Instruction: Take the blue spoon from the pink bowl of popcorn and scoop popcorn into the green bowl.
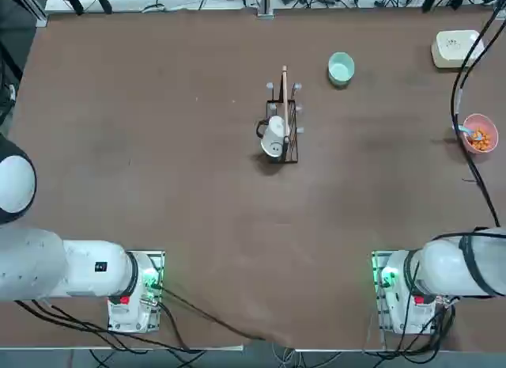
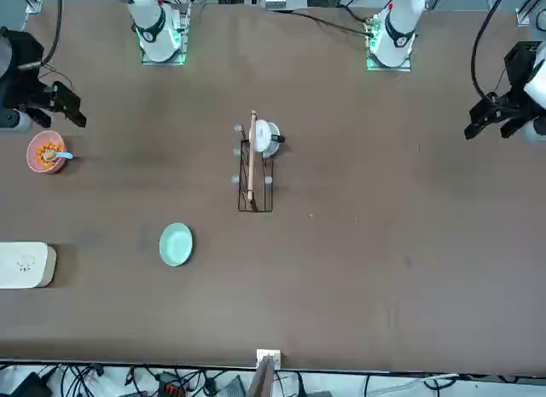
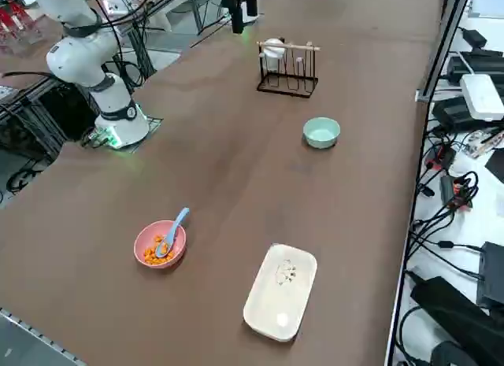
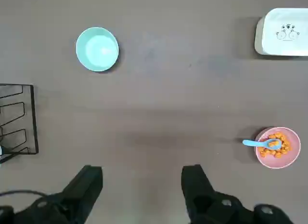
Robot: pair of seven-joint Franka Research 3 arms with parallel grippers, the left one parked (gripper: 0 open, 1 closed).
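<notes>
The pink bowl (image 4: 290,160) holds orange popcorn (image 4: 279,146), and the blue spoon (image 4: 259,143) lies in it with its handle sticking out over the rim. The same bowl (image 3: 160,245) and spoon (image 3: 176,225) show in the right side view to the left of the cream box. The green bowl (image 4: 97,49) stands empty farther out on the table (image 1: 341,67). My right gripper (image 4: 142,170) hangs high above the table, open, with nothing between its fingers. It is off to one side of the pink bowl and touches nothing.
A cream rounded-square box (image 3: 281,291) lies beyond the pink bowl near the table's far right corner. A black wire rack (image 1: 283,129) with a white mug (image 1: 273,137) stands mid-table. Bare brown tabletop lies between the two bowls.
</notes>
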